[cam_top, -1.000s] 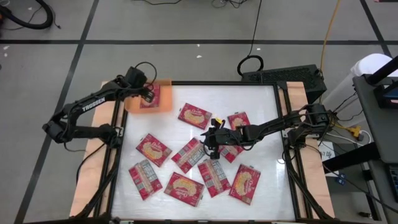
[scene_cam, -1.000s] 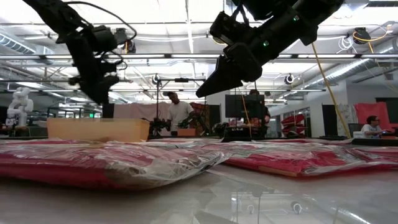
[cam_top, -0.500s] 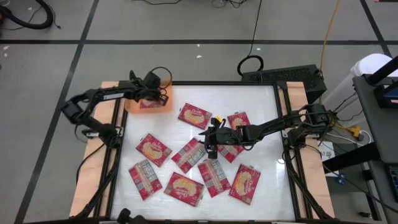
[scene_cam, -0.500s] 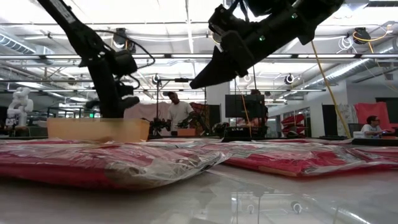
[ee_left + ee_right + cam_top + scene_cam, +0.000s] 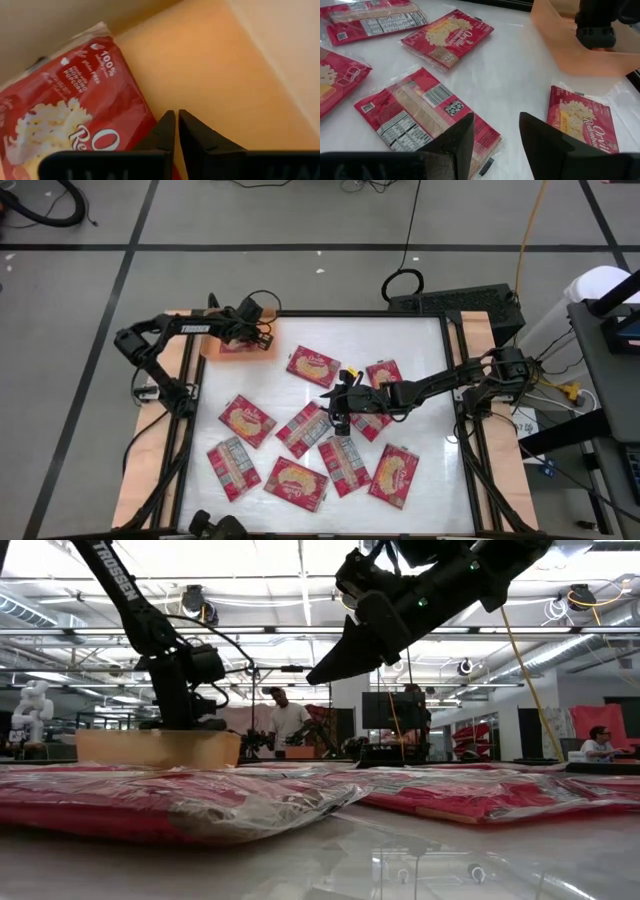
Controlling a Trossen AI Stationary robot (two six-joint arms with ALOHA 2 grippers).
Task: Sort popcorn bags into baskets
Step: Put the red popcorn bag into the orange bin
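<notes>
The orange tray [image 5: 222, 350] stands at the table's far left; it also shows in the low view [image 5: 160, 748]. A red popcorn bag [image 5: 236, 345] lies in it. My left gripper [image 5: 260, 337] is down in the tray, shut at that bag's edge [image 5: 75, 115]. My right gripper [image 5: 335, 412] hangs open and empty above the table's middle, over a bag lying back side up [image 5: 420, 120]. Several more red bags lie flat on the white table, such as one at the back [image 5: 313, 365] and one at the front [image 5: 296, 483]. My left gripper has its two fingers shut at the bag's long edge [image 5: 150, 122], coming down from above. The fingers themselves hide the place of contact, so whether the edge is pinched between them does not show. The bag lies flat on the tray's floor [image 5: 210, 75].
Light wooden boards run along the table's left side [image 5: 150, 450] and right side [image 5: 485, 380]. A bag [image 5: 580, 125] lies between my right gripper and the tray. People stand in the room beyond the table [image 5: 285, 720].
My left gripper has gone down from above the tray into it and a little toward the table's right, while the arm's elbow has swung toward the far edge. The bag was already lying in the tray.
</notes>
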